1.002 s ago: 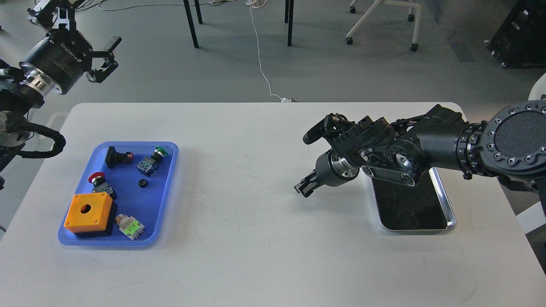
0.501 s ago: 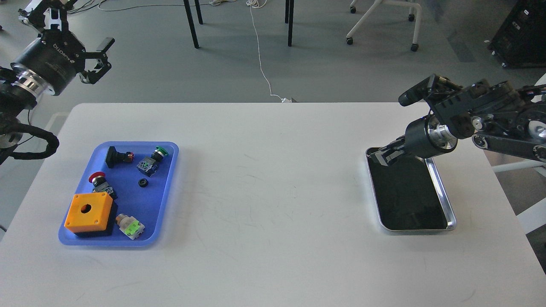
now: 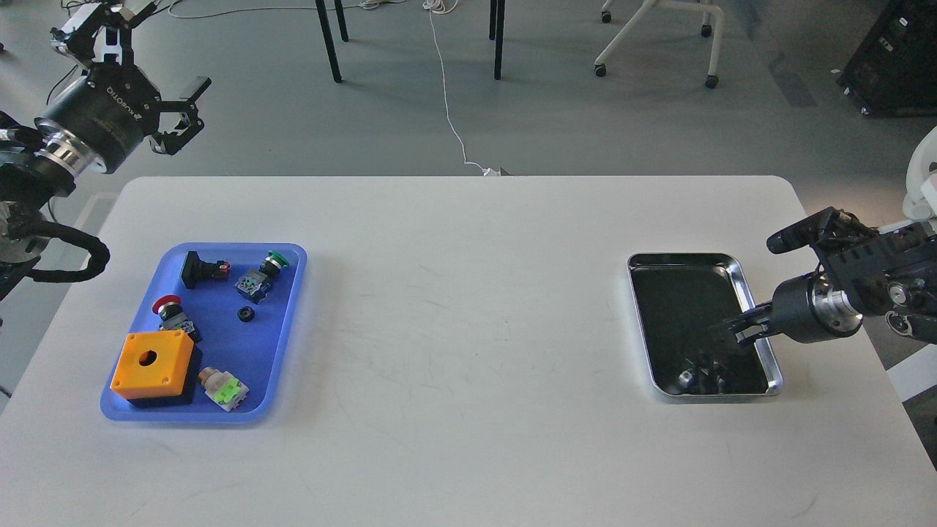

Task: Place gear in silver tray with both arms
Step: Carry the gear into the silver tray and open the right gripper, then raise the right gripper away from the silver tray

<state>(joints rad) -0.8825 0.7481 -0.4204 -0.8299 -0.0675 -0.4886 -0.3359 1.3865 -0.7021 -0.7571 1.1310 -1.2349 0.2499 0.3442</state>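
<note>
The gear, a small black toothed ring, lies in the blue plastic tray at the left of the table. The silver tray stands at the right of the table; its dark bottom mirrors my right gripper. My right gripper comes in from the right and hangs over the tray's right half, close above it. Its dark fingers are too small to tell apart, and I see nothing held in them. My left gripper is open and empty, raised beyond the table's far left corner.
The blue tray also holds an orange box with a hole, a red push button, a green push button, a black switch and a green-white part. Chair and table legs stand on the floor behind.
My right arm has swung from the table's middle to the right, passing over the silver tray's far end; its gripper now sits higher over the tray's right half. My left gripper shifted slightly.
</note>
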